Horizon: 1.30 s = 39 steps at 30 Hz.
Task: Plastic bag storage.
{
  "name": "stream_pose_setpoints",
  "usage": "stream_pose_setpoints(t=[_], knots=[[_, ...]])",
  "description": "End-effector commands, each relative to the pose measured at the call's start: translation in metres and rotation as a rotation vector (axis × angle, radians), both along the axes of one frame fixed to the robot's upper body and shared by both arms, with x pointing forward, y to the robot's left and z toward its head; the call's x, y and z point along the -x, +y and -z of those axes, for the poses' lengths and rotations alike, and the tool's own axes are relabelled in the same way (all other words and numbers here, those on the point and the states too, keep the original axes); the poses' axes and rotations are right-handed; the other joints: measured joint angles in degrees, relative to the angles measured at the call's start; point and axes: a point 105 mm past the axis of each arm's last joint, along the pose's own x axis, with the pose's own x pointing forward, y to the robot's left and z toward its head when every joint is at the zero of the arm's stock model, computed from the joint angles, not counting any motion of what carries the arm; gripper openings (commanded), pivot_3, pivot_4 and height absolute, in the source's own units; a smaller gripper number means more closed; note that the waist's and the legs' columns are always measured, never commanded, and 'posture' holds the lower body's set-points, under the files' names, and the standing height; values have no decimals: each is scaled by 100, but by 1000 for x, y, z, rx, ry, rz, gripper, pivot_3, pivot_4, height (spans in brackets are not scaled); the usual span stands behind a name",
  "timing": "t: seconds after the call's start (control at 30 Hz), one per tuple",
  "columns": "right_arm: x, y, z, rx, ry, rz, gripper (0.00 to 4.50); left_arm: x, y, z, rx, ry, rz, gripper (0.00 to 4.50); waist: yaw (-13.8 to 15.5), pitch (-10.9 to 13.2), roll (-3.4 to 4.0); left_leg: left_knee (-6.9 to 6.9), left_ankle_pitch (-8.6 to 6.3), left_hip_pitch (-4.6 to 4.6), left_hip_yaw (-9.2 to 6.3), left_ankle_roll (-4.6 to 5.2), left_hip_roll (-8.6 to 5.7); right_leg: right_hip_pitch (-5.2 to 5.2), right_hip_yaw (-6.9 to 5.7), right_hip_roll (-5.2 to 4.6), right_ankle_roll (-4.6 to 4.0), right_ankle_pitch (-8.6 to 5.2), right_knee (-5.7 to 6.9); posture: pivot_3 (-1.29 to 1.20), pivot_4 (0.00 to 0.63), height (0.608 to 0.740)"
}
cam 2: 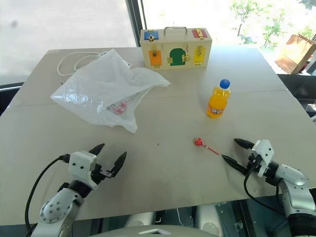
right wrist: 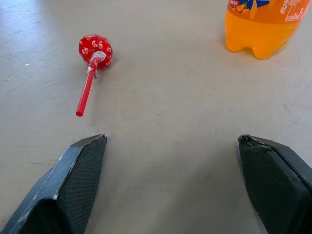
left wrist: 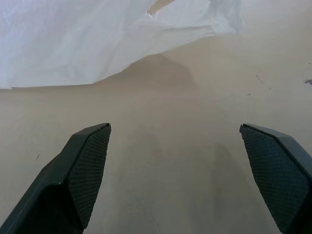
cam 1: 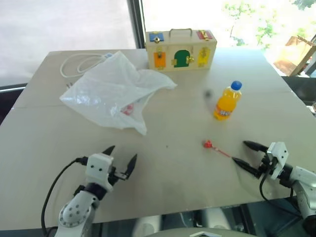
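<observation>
Pale wood table (cam 1: 173, 168) in front of bright windows (cam 1: 64, 24). Plastic bag (cam 1: 111, 91) lies crumpled on the far left of the table, beside a white cable (cam 1: 74, 63) and a toy lock box (cam 1: 180, 49). Orange bottle (cam 1: 227, 101) stands at right, red lollipop (cam 1: 208, 144) near it. Left gripper (cam 1: 121, 157) and right gripper (cam 1: 245, 153) hover at the near edge, fingers spread wide, holding nothing.

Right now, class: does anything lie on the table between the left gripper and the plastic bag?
Nothing visible does. The left gripper is open near the table's front edge, and only bare tabletop lies between it and the plastic bag. The lollipop and orange bottle lie off to the right.
</observation>
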Motion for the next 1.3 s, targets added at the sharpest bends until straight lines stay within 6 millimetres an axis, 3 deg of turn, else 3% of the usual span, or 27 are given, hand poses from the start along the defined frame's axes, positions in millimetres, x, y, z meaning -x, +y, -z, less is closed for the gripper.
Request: stream_pose_setpoints(t=[0.03,0.8,1.1,1.3], knots=[[-1,-14,3,21,33,25,4485,-1,1,-10,-2,-57,11,4455,0,0,0,0,0,0,0,0,0,0,0,0,0,0,0,0,150,739],[-13,-24,-1,59,-23,49,4485,-11,0,-5,-5,-79,42,4455,-5,0,6,0,0,3,6,1,-1,3,3,2,0,1,2,0,150,739],[-18,-13,-6,38,-41,31,4485,-21,-1,-12,19,-102,61,4455,-13,-1,8,0,1,5,7,1,-1,4,6,3,0,2,4,0,150,739],[-10,-7,-2,31,-17,-7,4485,-15,-12,-17,38,-103,87,4455,-15,0,13,0,0,5,9,1,0,2,9,2,-1,2,5,0,150,739]])
